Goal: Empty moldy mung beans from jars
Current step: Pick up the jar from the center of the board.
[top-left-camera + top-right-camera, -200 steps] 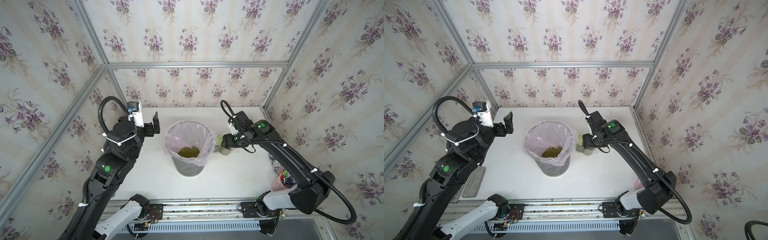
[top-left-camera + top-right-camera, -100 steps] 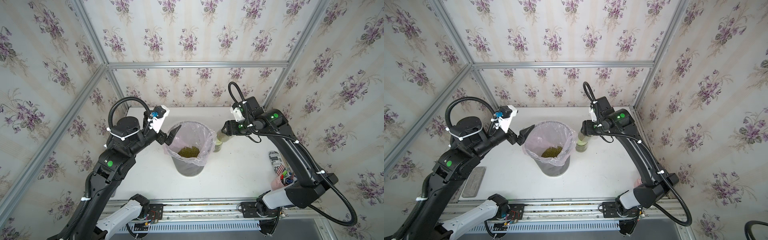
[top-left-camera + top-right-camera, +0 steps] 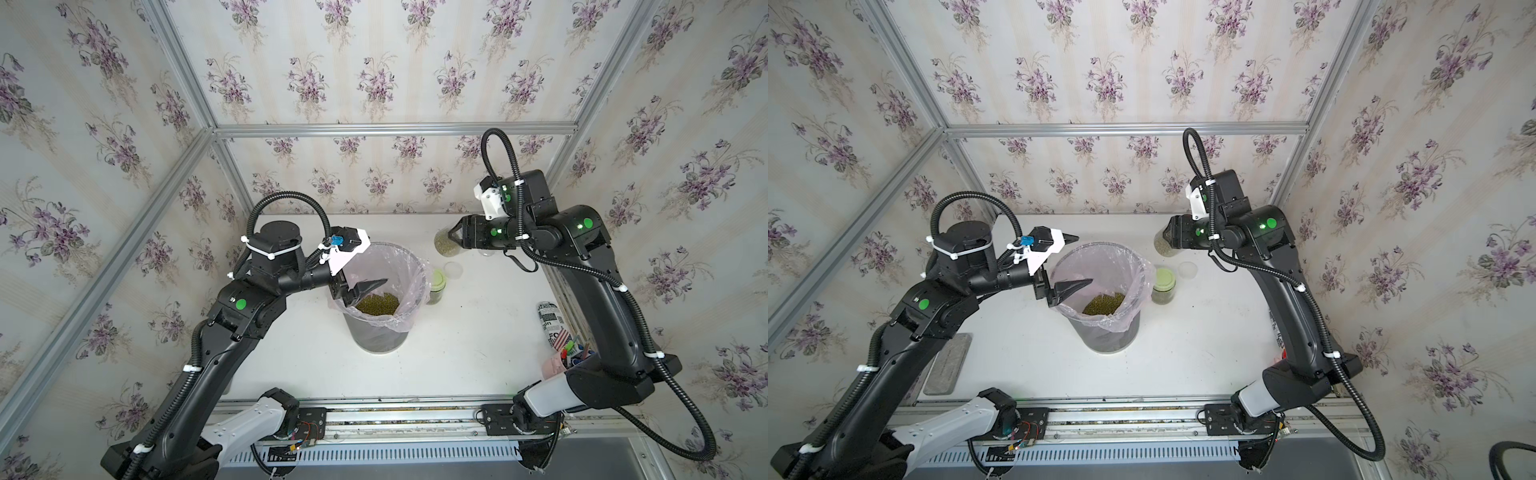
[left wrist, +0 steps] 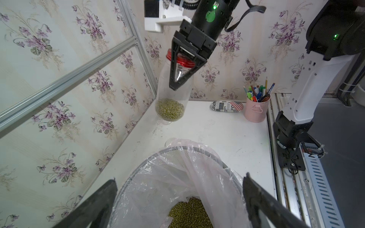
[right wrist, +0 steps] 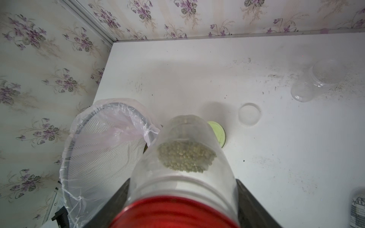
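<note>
Right gripper (image 3: pixel 455 240) pinches one red-lidded jar (image 4: pixel 170 94) of mung beans (image 4: pixel 170 111), raised near the one bin (image 3: pixel 376 336); left gripper (image 3: pixel 1084 259) gapes over its rim. Two others: green-lidded jar (image 3: pixel 436 284) standing beside it, lidless jar (image 5: pixel 316 79) standing empty. One loose lid (image 5: pixel 249 114).

**Hidden and cropped**

Right wrist view: the red lid (image 5: pixel 173 213) of the raised jar (image 5: pixel 183 158) is blurred and cropped; the printed can (image 5: pixel 358 207) is cut by the edge. In a top view the bin liner (image 3: pixel 417 266) hides part of the green-lidded jar (image 3: pixel 437 286), and the right arm (image 3: pixel 602 299) part of the pen cup (image 3: pixel 555 368).
</note>
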